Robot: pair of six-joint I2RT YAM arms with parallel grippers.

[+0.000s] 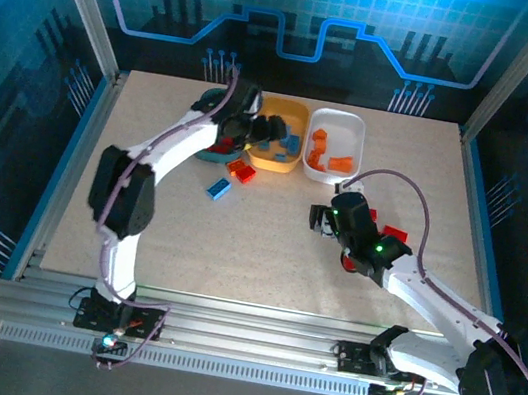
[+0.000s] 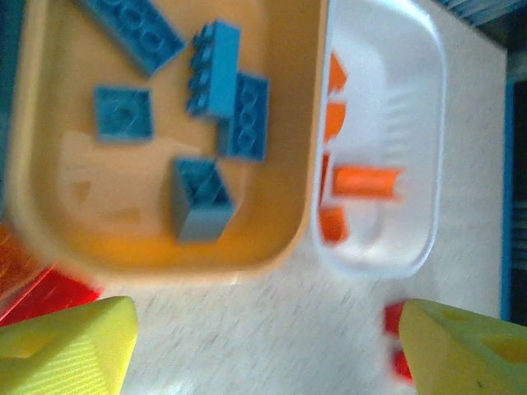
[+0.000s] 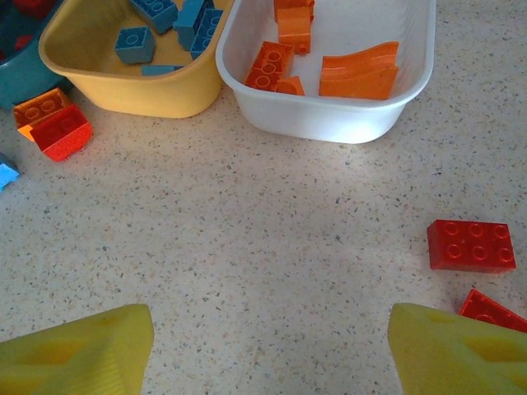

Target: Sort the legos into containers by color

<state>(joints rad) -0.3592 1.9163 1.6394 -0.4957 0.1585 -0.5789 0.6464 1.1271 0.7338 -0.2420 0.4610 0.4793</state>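
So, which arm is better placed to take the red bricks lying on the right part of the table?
Right. The right arm has its open jaws just beside the red bricks; the left arm is far off, above the yellow tray.

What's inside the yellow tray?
In the yellow tray lie blue bricks, five in the left wrist view; only blue ones show. From above, the left arm covers the tray's left part, so anything under it is hidden.
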